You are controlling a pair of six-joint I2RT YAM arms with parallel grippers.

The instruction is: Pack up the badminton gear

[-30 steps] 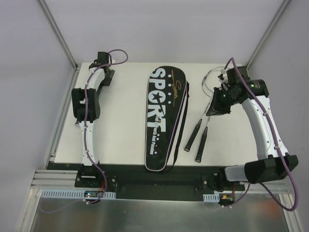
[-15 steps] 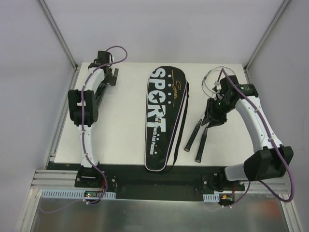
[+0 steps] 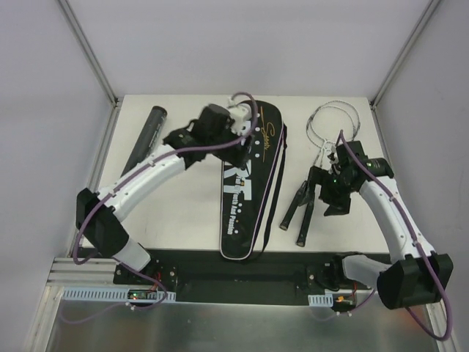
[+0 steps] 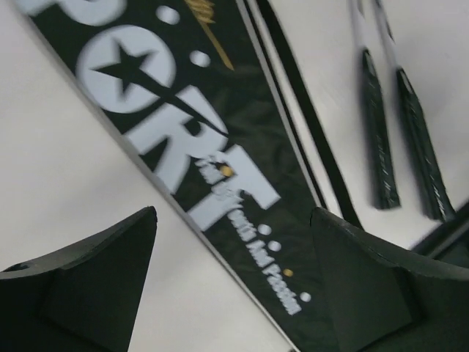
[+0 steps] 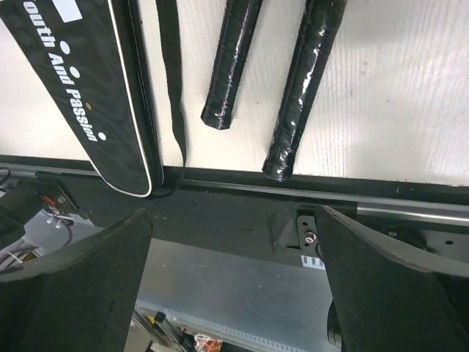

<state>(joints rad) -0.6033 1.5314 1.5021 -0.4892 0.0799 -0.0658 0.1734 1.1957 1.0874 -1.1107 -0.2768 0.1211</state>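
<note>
The black bag (image 3: 245, 198) lettered SPORT lies lengthwise at mid-table. My left gripper (image 3: 236, 150) hovers open over its upper half; in the left wrist view the bag (image 4: 220, 147) runs between and ahead of the spread jaws of that gripper (image 4: 234, 293). Two thin rackets lie right of the bag, heads (image 3: 330, 121) far and black handles (image 3: 293, 209) near. Open and empty, my right gripper (image 3: 322, 194) hangs over the handles; the right wrist view shows both handle ends (image 5: 231, 62) (image 5: 300, 95) ahead of the gripper (image 5: 234, 286). A long black tube (image 3: 146, 136) lies far left.
The bag's black strap (image 5: 170, 81) trails along its right side toward the rackets. A black rail (image 3: 234, 268) with the arm bases runs along the table's near edge. Grey walls and metal posts (image 3: 88, 51) close in the left, right and back.
My left arm swung from the far-left corner over to the bag's top, uncovering the tube. My right gripper moved from the racket heads toward the handles and opened.
</note>
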